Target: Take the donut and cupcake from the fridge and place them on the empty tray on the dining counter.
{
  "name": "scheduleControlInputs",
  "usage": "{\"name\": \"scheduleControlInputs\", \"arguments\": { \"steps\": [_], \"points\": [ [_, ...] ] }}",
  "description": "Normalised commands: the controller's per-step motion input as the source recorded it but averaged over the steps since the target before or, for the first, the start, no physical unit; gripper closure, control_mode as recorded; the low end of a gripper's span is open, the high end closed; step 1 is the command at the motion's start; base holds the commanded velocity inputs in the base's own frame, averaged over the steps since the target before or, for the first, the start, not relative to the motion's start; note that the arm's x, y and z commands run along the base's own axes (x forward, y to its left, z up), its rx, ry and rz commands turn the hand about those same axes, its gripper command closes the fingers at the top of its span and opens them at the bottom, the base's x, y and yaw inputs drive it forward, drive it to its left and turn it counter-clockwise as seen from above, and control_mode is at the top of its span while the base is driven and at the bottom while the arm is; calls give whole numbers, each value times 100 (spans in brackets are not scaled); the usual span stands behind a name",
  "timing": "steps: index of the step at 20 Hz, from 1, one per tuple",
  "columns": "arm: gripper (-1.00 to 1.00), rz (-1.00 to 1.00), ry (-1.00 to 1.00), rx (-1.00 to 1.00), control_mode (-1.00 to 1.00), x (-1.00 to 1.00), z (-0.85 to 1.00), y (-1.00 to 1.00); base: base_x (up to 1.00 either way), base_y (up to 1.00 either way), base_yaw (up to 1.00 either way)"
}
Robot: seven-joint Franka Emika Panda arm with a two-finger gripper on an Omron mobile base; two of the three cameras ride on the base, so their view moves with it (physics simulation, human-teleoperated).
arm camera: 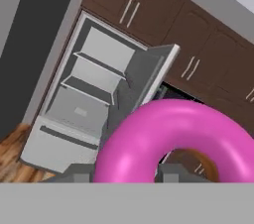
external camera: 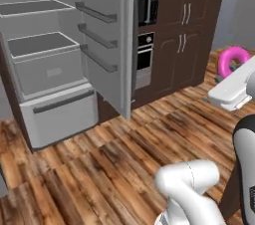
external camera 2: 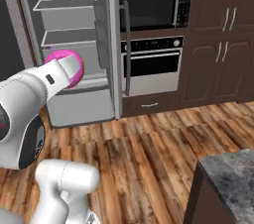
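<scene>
We see the fridge (external camera: pixel 55 59) at ten o'clock, door open; the oven (external camera: pixel 145 59) just beside it; the donut (external camera: pixel 232 59) at three o'clock.

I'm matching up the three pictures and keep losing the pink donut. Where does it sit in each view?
Left base view: the donut is at the right edge, above the white arm.
Right base view: donut at mid-left, at the arm's end, in front of the fridge.
Hand view: donut large at bottom centre-right, in the gripper.
Shared landmark: the open fridge.
</scene>
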Motion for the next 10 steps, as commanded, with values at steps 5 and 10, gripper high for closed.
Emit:
{"name": "scheduleControlInputs", "arguments": {
  "steps": [5,10],
  "points": [
    [100,0,0,0,100,0,0,0,-100,14,-34],
    [100,0,0,0,100,0,0,0,-98,52,-35]
  ]
}}
